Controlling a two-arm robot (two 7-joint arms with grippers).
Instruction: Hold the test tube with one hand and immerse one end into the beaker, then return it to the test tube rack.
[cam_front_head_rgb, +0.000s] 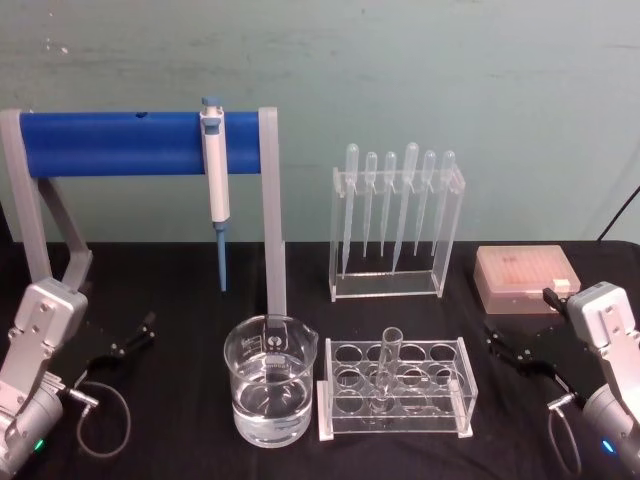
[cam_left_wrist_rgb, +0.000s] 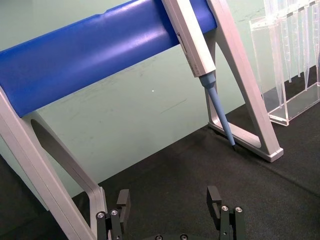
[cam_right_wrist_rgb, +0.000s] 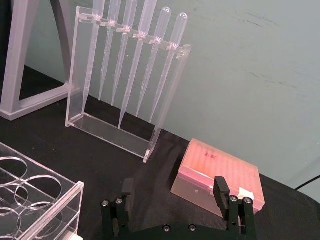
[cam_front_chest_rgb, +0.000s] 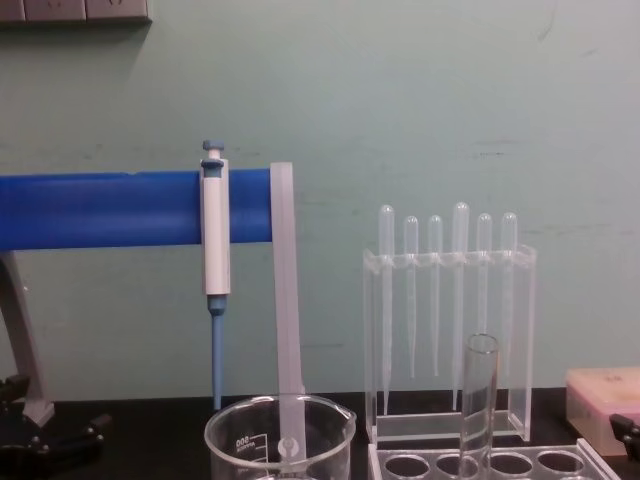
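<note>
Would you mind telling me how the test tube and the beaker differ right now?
The test tube is narrow and tall; the beaker is wide and squat. The test tube stands slightly tilted in the rack; the beaker sits on the black table beside it. The beaker holds clear liquid and bears white marks; the test tube looks empty and plain. Both are clear and open-topped.

head looks down, chest level (both share beaker (cam_front_head_rgb: 270, 352)); wrists close.
</note>
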